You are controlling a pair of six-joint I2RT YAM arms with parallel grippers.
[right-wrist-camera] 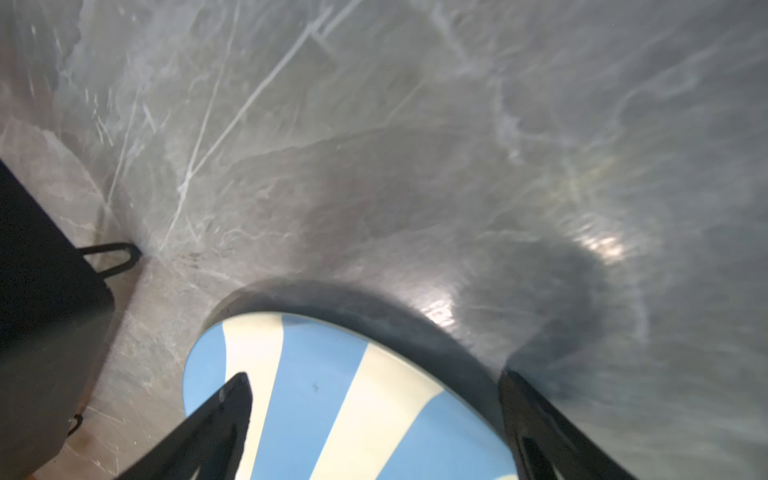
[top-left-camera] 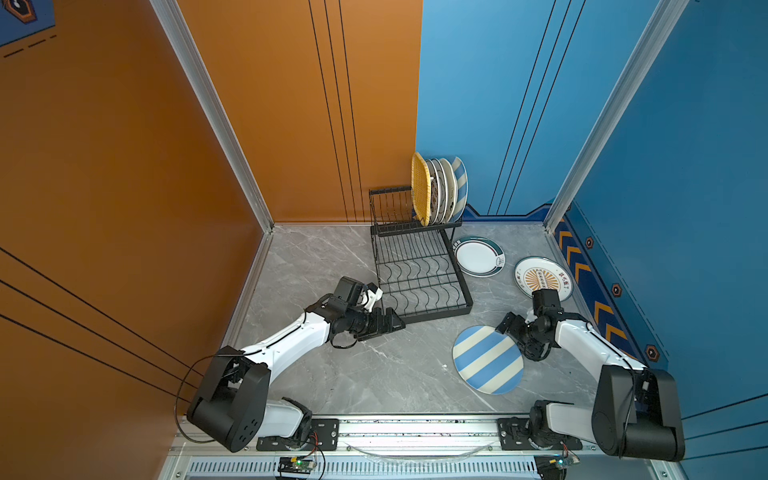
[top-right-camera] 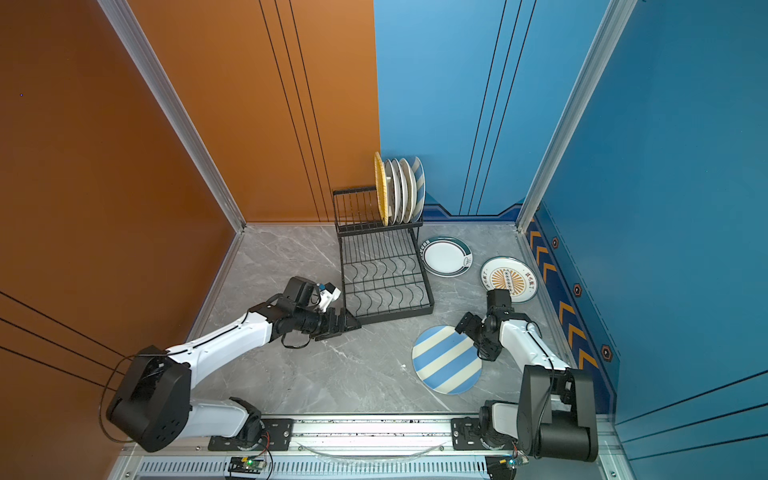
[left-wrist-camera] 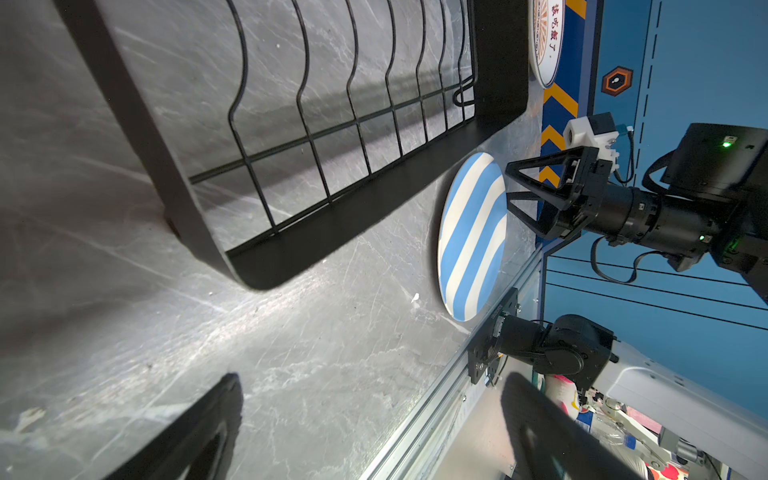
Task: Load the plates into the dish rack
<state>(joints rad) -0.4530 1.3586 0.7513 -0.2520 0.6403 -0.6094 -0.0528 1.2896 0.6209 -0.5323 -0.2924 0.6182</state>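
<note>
Beside dish rack (top-left-camera: 419, 270) on worktop (top-left-camera: 332, 374), three plates (top-left-camera: 478, 256) awaiting loading, five racked upright; right tool (left-wrist-camera: 509, 185) spread wide at striped plate (top-left-camera: 487, 360) rim, left tool (top-left-camera: 397, 323) wide, both empty.

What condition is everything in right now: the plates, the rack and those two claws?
Dish rack, tall tier part filled, flat grid bare.
Yellow woven plate, standing on edge in the rack.
Racked round plates, standing on edge beside it.
Green-rimmed plate, flat on the table.
Sunburst plate, flat on the table.
Loose striped plate, flat on the table.
Left gripper, open, holding nothing.
Right gripper, open at the loose striped plate's edge.
</note>
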